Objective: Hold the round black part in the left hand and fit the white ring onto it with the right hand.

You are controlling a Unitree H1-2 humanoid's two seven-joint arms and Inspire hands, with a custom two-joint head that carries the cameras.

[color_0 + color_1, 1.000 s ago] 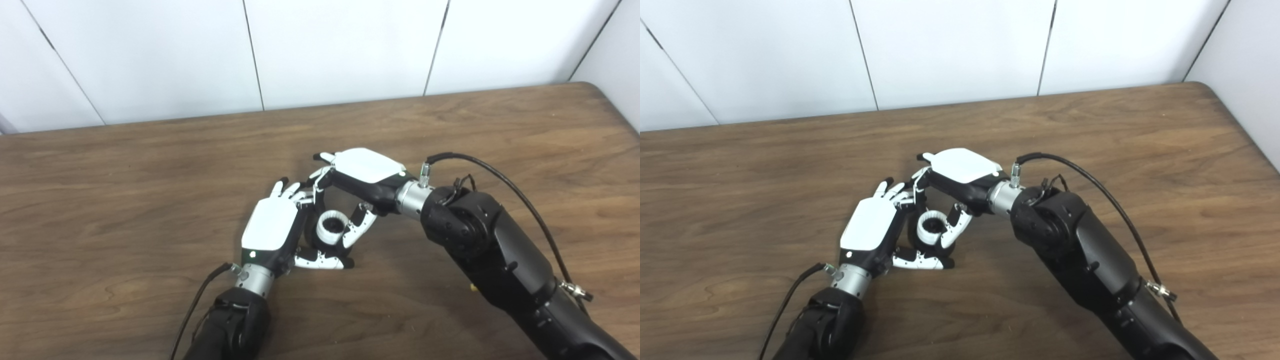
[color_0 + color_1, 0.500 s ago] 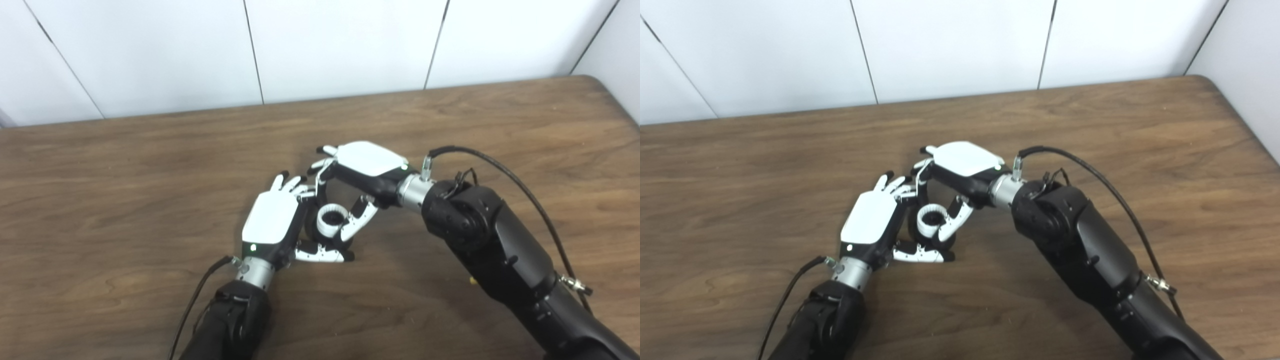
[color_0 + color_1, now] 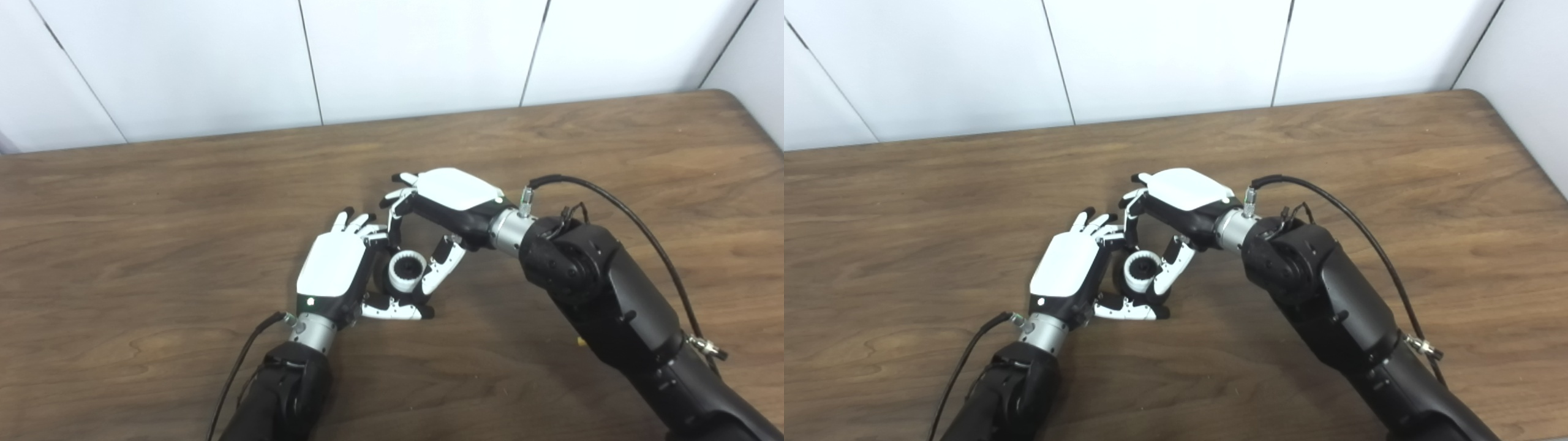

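Observation:
My left hand (image 3: 335, 275) lies low over the table, shut on the round black part, which is mostly hidden by its fingers. Only the part's dark toothed centre (image 3: 408, 267) shows through the white ring (image 3: 398, 280), which sits around it. My right hand (image 3: 452, 195) arches over from the right. Its fingers (image 3: 392, 215) come down behind the ring and its thumb (image 3: 442, 268) presses the ring's right side, so it is shut on the ring. In the right eye view the ring (image 3: 1135, 278) sits between both hands.
The brown wooden table (image 3: 153, 202) spreads out on all sides of the hands, with a white panelled wall (image 3: 416, 55) behind its far edge. Black cables run from both wrists. A tiny yellow speck (image 3: 579, 343) lies beside the right forearm.
The camera has tilted a little, shifting the whole picture. The ring now sits flatter and lower around the black part, and the right hand's palm has drawn back slightly.

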